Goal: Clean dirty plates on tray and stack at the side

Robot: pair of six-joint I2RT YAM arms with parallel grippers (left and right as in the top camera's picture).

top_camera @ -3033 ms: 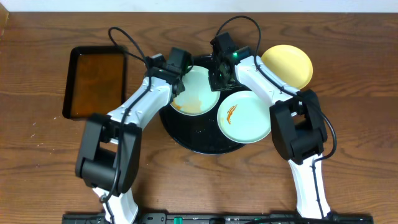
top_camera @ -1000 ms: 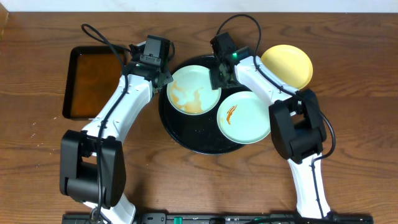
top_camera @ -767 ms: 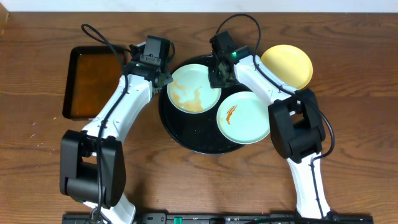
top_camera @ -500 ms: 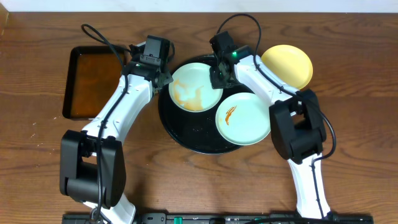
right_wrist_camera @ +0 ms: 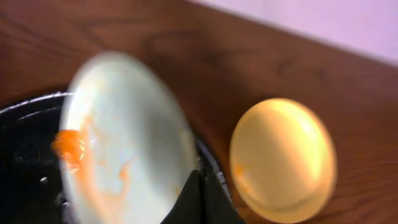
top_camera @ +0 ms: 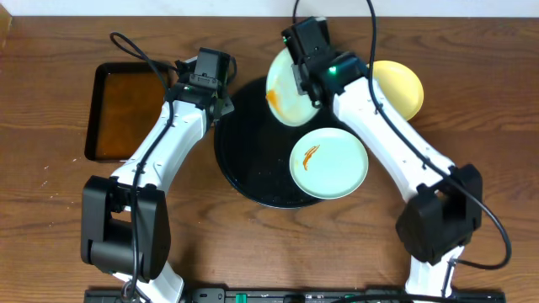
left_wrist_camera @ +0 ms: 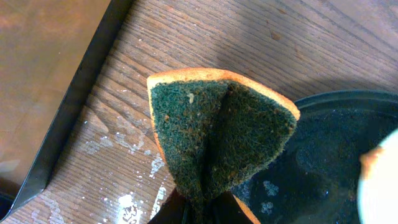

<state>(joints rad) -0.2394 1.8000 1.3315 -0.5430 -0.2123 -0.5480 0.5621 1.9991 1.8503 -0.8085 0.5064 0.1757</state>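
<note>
Clamping smeared plate, right fingers, left fingers pinching green sponge, wooden table, pale wall behind.

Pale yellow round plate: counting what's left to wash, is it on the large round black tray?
No, the pale yellow round plate lies on the wooden table, outside the glossy black round tray.

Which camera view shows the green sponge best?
The left wrist view. There the sponge fills much of the frame, folded, green scouring face outward, pinched in the left tool. In the overhead view it is too small to tell apart from the tool, beside the tray. The right wrist view does not show it.
</note>
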